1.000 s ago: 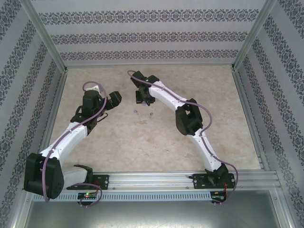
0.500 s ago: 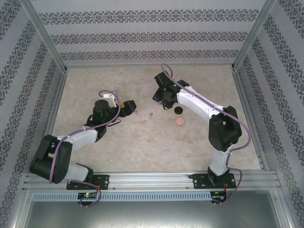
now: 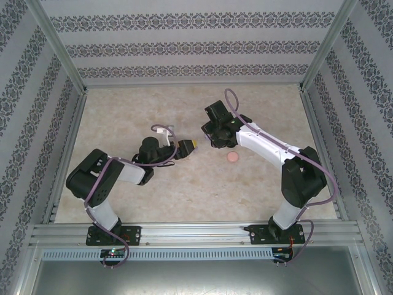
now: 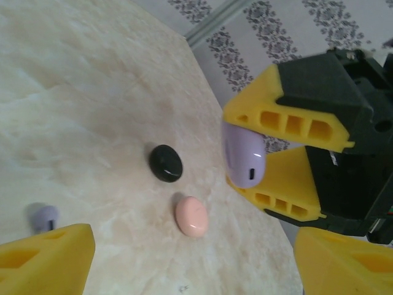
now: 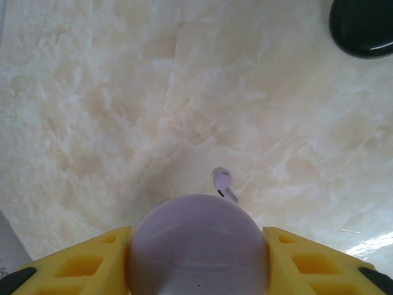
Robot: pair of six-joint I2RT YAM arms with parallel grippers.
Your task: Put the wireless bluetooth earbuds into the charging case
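On marbled table [image 3: 153, 196], clamps lilac case [image 4: 244, 153] in right gripper [image 5: 196, 264], holds left gripper [image 3: 187, 146] agape near that case, leaves lilac earbud [image 5: 222, 182] lying below it; seems tiny, light, slick: best pinched across stem

White-shelled on both left arm [image 3: 126, 173] and right arm [image 3: 264, 142], with black joint housings. Wrapped in lilac cables [image 3: 227, 95]. Tipped with yellow slotted jaws on black blocks. Bolted by black bases to a silver rail [image 3: 196, 232] at 6 o'clock.

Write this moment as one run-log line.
left gripper: open, empty | right gripper: shut on lilac charging case | lilac earbud: on table
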